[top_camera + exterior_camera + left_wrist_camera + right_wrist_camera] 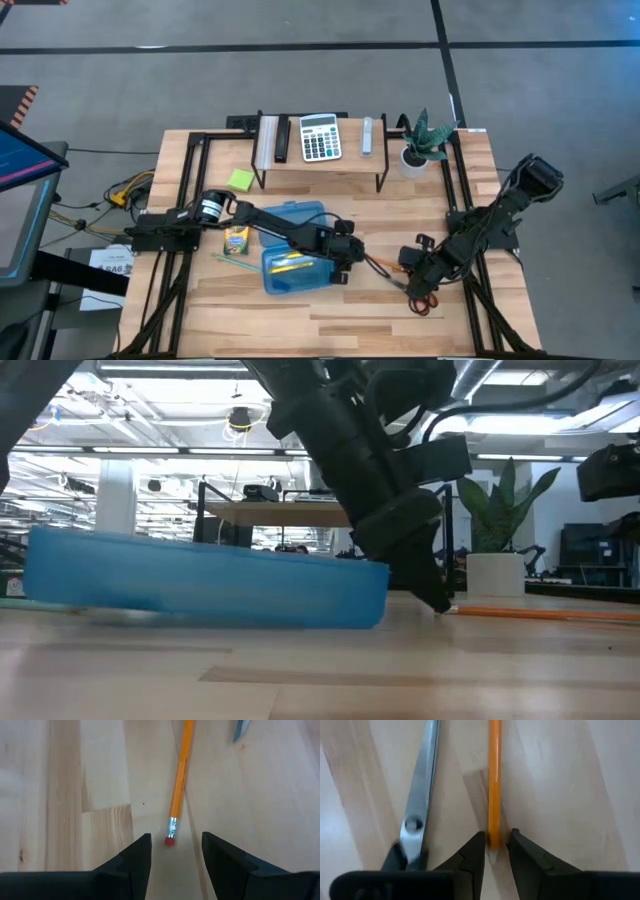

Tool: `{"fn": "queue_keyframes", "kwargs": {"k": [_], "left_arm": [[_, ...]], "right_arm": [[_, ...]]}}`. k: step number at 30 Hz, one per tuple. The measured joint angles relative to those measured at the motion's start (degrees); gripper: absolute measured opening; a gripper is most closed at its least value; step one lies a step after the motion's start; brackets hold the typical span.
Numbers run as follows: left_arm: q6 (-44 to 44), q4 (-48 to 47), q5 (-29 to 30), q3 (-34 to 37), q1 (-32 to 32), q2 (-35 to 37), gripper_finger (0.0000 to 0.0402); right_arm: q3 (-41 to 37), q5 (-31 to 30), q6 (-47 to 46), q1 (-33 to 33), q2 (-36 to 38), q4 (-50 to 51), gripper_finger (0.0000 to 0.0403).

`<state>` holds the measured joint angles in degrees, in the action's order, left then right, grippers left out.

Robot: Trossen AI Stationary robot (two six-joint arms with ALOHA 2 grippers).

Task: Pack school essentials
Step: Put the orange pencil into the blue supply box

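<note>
Step in hand: pickup of an orange pencil (494, 780) lying flat on the desk (330, 330), between the blue case (292, 262) and the red-handled scissors (424, 299).

Right claw (495, 851): lowered over one end of the pencil, its fingers set close on either side of the shaft and narrowing; a firm grip cannot yet be told. The scissors' blade (422, 775) lies just beside the pencil in the right wrist view, apart from the fingers.

Left claw (174, 857): held open above the pencil's eraser end (170, 840), nothing between its fingers; in the high view it is placed just beside the case.

The case is seen open on the desk with yellow pencils (290, 266) already inside. A crayon box (236, 240) and a green sticky-note pad (240, 179) lie unpacked near the left arm. The calculator (320, 137) on the shelf is not for packing.

Next move, as judged: the right claw's closure is to be completed on the shaft alone, the scissors left undisturbed; a thin, round pencil may roll or slip, so a centred pinch and a level lift are called for before carriage to the case.
</note>
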<state>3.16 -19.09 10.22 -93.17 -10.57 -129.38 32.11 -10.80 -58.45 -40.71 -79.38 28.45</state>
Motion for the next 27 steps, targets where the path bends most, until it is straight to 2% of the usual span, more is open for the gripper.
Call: {"fn": "queue_keyframes", "kwargs": {"k": [3, 10, 24, 27], "left_arm": [[0.1, -2.6, -0.6, -1.5, 0.0, 0.0, 0.0163], [0.9, -7.1, -0.3, -7.5, -0.2, -0.1, 0.0163], [2.8, -7.3, -2.6, -8.0, 0.5, -0.8, 0.0163], [2.9, -7.6, -5.1, -7.9, 1.2, -2.8, 0.0163]], "right_arm": [[1.0, 1.7, 0.7, -0.1, 0.7, 2.5, 0.0109], [2.8, 1.0, 1.3, -0.3, 0.8, 4.8, 0.0109], [2.9, 0.6, 0.4, -0.5, 0.6, 4.8, 0.0109], [2.9, 0.6, 0.2, -0.5, 0.6, 4.4, 0.0109]]}}
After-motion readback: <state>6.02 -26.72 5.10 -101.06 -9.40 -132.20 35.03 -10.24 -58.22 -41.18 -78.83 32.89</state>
